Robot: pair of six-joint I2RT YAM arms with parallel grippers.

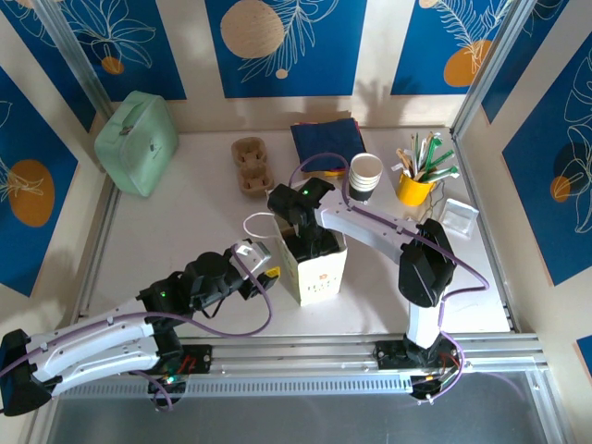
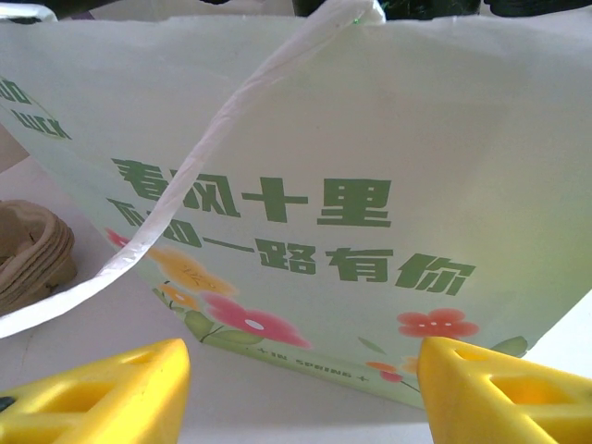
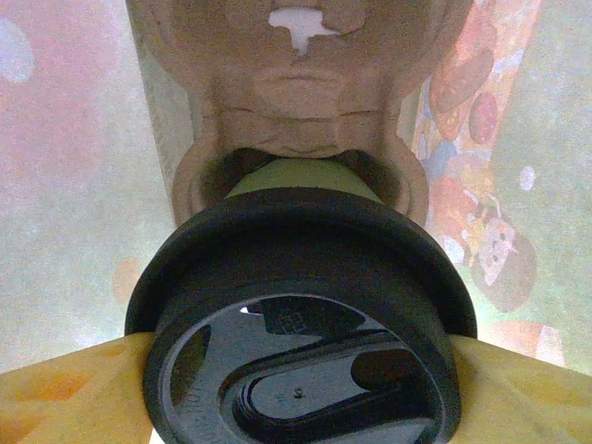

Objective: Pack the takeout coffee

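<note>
So that it lands upright, the right claw [image 3: 301, 370] clamps the takeout coffee [image 3: 305, 259] inside the bag [image 2: 416, 120]; the left claw [image 2: 301, 379] stands open alongside.

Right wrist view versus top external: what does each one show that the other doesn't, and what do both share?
Only right wrist: the takeout coffee, black-lidded, gripped by the right hand, its far end at a brown pulp holder inside the paper bag. Only top external: the left hand beside the bag, the green case, the cup stack and the yellow utensil cup. Both: the paper bag, its outside from above, its inner walls from the wrist.
</note>
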